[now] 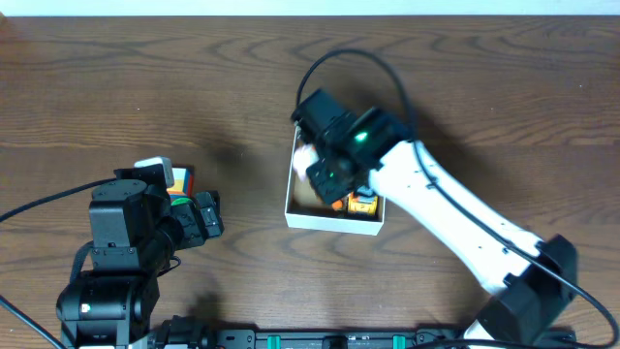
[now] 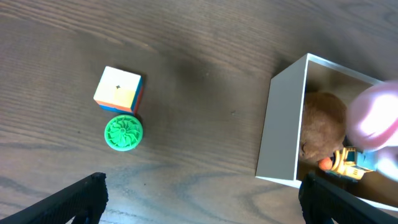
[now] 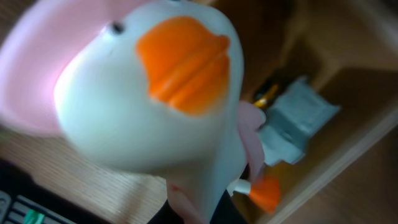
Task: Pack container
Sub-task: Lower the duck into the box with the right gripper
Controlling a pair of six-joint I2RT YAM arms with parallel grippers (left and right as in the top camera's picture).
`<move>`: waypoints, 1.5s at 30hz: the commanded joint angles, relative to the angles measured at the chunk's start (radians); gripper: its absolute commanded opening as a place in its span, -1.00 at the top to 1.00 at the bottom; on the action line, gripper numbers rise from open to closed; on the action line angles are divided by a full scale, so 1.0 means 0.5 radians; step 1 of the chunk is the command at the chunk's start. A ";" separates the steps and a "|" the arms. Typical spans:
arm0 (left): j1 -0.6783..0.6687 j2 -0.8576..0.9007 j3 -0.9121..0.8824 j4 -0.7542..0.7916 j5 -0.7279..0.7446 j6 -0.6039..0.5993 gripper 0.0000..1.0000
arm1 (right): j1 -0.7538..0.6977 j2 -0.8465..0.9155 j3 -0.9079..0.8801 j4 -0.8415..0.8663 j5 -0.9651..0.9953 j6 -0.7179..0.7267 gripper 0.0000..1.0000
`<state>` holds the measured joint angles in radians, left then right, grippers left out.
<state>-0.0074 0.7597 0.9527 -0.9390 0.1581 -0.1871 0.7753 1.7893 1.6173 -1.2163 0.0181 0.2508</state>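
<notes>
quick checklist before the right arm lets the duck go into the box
1. Grip: the right gripper is shut on the duck toy: ok.
2. Position: the duck toy hangs over the container: ok.
3. Free floor under it: cannot tell; a brown plush and a yellow truck lie inside.
4. The left gripper is open and clear of the container: ok.
5. Everything packed: not ok; the cube and the green disc sit on the table.

Your overhead view is bright, even and sharp but for the blurred right arm — only soft shadows fall on the dark wooden table [image 1: 194,78]. Your right wrist view is dimmer and warmer, with the white duck toy with an orange bill [image 3: 155,93] too close — blurred, background too.
</notes>
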 commanded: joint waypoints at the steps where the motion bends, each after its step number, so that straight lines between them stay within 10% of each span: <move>1: 0.009 0.007 0.031 -0.007 0.014 -0.004 -0.96 | 0.023 0.050 -0.130 0.069 -0.004 0.053 0.92; 5: 0.009 0.007 0.031 -0.006 0.014 -0.004 -0.96 | 0.020 0.072 -0.264 0.179 -0.023 0.051 0.88; 12: 0.009 0.007 0.031 -0.006 0.014 -0.004 -0.96 | 0.019 0.072 -0.308 0.212 -0.021 0.050 -0.04; 33: 0.009 0.007 0.031 -0.007 0.014 -0.003 -0.96 | 0.017 0.010 -0.080 0.211 0.121 -0.115 -0.10; 45: 0.008 0.007 0.031 -0.007 0.014 -0.003 -0.96 | 0.030 0.001 -0.083 0.212 0.088 -0.066 0.92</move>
<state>-0.0074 0.7597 0.9527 -0.9394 0.1585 -0.1871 0.7830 1.8069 1.5898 -1.1091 0.0597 0.2111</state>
